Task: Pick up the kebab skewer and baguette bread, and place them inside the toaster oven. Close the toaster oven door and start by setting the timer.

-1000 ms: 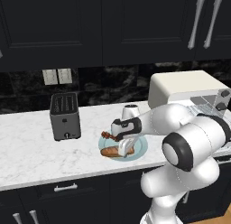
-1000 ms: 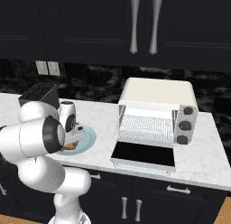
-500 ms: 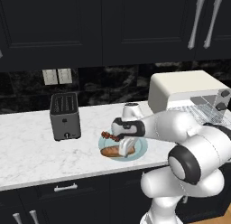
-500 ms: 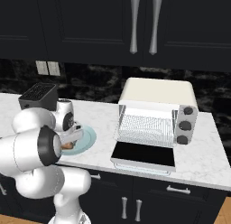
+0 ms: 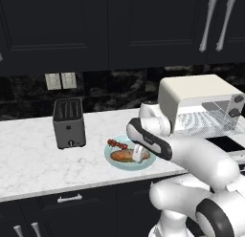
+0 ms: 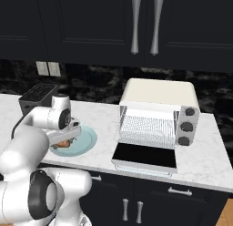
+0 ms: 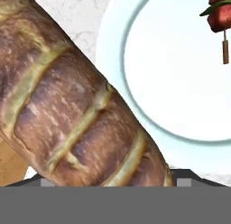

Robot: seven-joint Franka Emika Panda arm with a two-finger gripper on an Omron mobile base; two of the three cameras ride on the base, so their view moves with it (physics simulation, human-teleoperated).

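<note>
The robot's claw (image 5: 139,155) reached down onto the pale blue plate (image 5: 115,163) on the marble counter (image 5: 33,155) — it gripped the bread (image 7: 67,114) — with the skewer (image 5: 117,144) lying beside it.

Golden-brown baguette bread (image 7: 76,114) with pale slashes, pale-blue plate (image 7: 180,78).

Kitchen setting, rendered. Upper cabinets (image 6: 91,24): black, panelled, with long silver bar handles (image 6: 135,25). Backsplash (image 5: 110,90): black stone, veined white, carrying a pale double outlet plate (image 5: 61,80). Countertop (image 5: 33,159): white marble, grey-veined. Lower cabinets (image 6: 150,202): black, with short silver pulls (image 5: 69,199). Wooden floor (image 6: 226,218) showed at one corner.
</note>
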